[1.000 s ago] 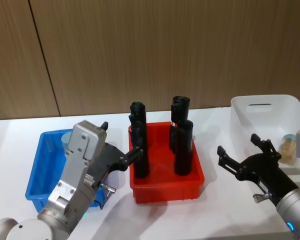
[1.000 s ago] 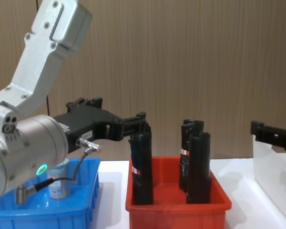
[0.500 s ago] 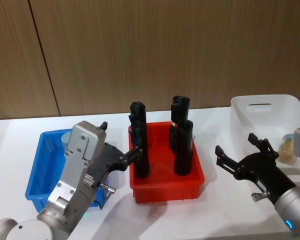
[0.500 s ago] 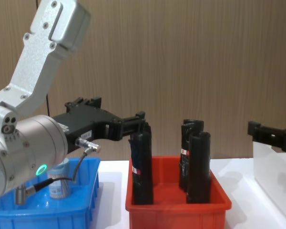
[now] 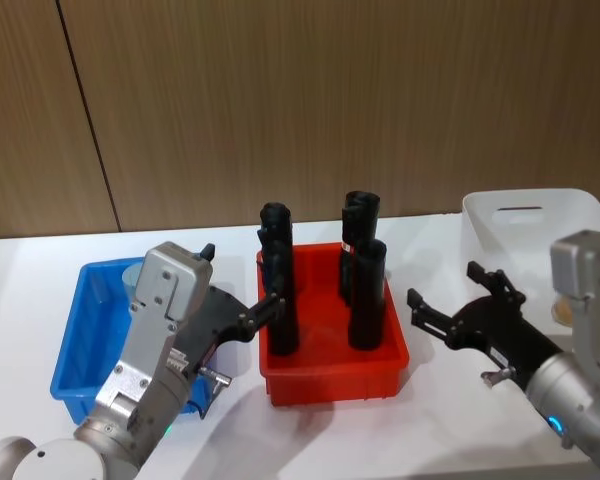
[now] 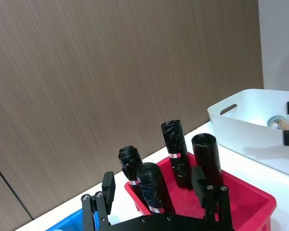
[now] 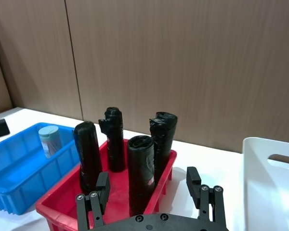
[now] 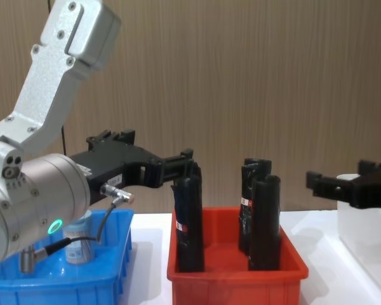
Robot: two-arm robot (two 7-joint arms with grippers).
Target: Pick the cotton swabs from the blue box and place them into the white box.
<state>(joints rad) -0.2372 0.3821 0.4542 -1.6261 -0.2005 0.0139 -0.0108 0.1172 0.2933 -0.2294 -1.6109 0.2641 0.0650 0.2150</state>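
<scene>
the right gripper (image 5: 445, 287) has been drawn left, away from the translucent white plastic bin (image 5: 485, 235) towards the red plastic bin (image 5: 330, 385) of tall black rolls (image 5: 367, 290) — fingers spread, nothing held. one clear jar of cotton swabs with a grey-blue lid (image 6: 278, 122) is seen in the white bin; another jar (image 7: 49, 139) is left standing at the far side of the shallow bright blue plastic bin (image 5: 70, 340). the left gripper (image 5: 240, 278) is held open and empty between the blue and red bins — that remaining jar is judged to be the next one to fetch.
</scene>
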